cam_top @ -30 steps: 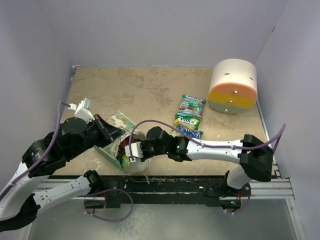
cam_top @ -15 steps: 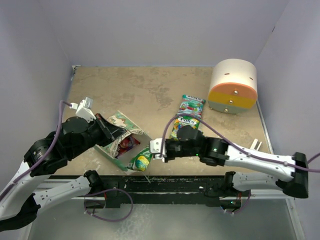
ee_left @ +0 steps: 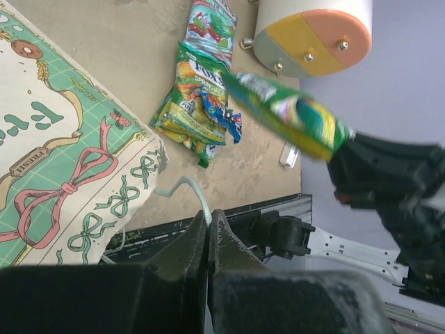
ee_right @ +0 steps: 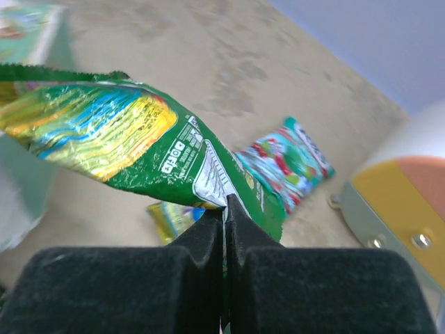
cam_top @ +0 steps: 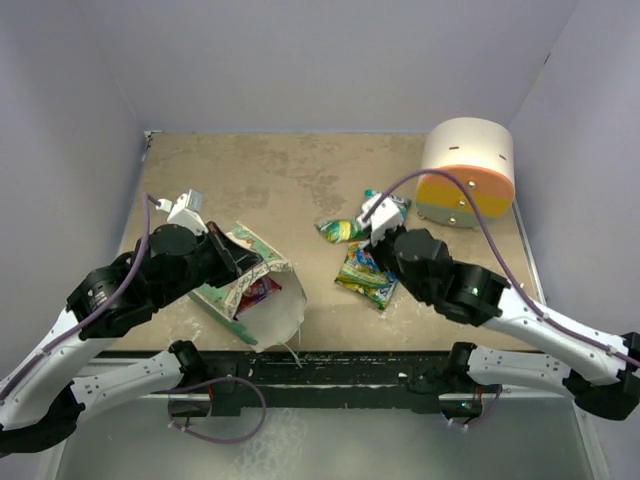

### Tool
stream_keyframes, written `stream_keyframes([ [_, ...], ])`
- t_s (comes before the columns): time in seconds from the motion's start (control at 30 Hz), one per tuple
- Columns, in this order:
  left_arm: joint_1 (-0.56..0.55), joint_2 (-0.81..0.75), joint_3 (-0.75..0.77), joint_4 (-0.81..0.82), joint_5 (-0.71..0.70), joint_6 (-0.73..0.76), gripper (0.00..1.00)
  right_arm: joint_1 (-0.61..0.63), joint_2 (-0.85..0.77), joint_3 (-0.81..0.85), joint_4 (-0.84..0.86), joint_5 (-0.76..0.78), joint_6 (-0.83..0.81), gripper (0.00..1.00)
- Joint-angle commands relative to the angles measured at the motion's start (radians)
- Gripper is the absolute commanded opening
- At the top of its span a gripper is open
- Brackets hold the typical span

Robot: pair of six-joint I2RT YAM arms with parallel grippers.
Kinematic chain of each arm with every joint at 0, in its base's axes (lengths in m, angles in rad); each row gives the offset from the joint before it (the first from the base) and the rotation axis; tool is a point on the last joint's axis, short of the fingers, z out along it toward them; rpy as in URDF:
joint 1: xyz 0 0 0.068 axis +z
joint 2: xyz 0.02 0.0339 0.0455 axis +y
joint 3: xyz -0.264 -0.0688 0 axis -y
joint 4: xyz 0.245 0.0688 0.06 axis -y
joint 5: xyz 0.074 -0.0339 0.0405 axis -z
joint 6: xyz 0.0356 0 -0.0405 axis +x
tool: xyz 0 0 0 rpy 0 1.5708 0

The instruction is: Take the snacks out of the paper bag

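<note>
Tan table (cam_top: pixel 280 180) has several packets (cam_top: pixel 365 275) lying just under the right gripper (ee_right: pixel 224 205), which is pinched shut on a green packet (ee_right: pixel 125 146) held clear of the bag (cam_top: pixel 262 300), while the left gripper (ee_left: pixel 208 223) clamps the bag by its string (ee_left: pixel 188 188) and a red packet (cam_top: pixel 258 290) sits inside, yet to come.

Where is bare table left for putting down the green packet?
Bare table lies between the bag and the back wall. It is crowded by the cylinder, where other packets lie near the green packet.
</note>
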Motion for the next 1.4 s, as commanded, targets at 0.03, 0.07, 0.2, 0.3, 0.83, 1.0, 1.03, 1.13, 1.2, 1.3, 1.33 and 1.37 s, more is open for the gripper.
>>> stream_keyframes([
  [0.03,-0.001,0.012,0.030,0.051,0.000,0.035,0.00,-0.273,0.124,0.087,0.044,0.051,0.118,0.00],
  [0.07,-0.002,0.015,0.033,0.051,0.004,0.037,0.00,-0.313,0.153,0.089,0.062,0.020,0.103,0.00],
  [0.2,-0.002,0.036,0.040,0.062,0.030,0.050,0.00,-0.415,0.287,0.100,0.103,-0.046,0.020,0.00],
  [0.3,-0.002,0.053,0.043,0.075,0.052,0.058,0.00,-0.466,0.380,0.096,0.117,-0.109,-0.078,0.00],
  [0.83,-0.002,0.112,0.090,0.072,0.078,0.079,0.00,-0.484,0.458,-0.086,0.197,-0.278,-0.153,0.03],
  [1.0,-0.002,0.127,0.099,0.095,0.091,0.070,0.00,-0.484,0.472,-0.061,0.130,-0.262,-0.093,0.14],
  [1.03,-0.002,0.128,0.097,0.087,0.093,0.068,0.00,-0.484,0.466,-0.061,0.110,-0.276,-0.092,0.19],
  [1.13,-0.002,0.112,0.072,0.073,0.094,0.033,0.00,-0.484,0.430,-0.055,0.074,-0.296,-0.072,0.30],
  [1.2,-0.002,0.087,0.047,0.100,0.098,0.027,0.00,-0.483,0.397,-0.047,0.056,-0.312,-0.058,0.35],
  [1.3,-0.002,0.062,0.027,0.099,0.084,0.016,0.00,-0.484,0.345,-0.024,0.036,-0.334,-0.069,0.42],
  [1.33,-0.002,0.056,0.021,0.093,0.078,0.011,0.00,-0.484,0.328,-0.019,0.036,-0.364,-0.063,0.43],
  [1.37,-0.002,0.052,0.014,0.086,0.073,0.008,0.00,-0.484,0.315,-0.017,0.035,-0.407,-0.047,0.44],
])
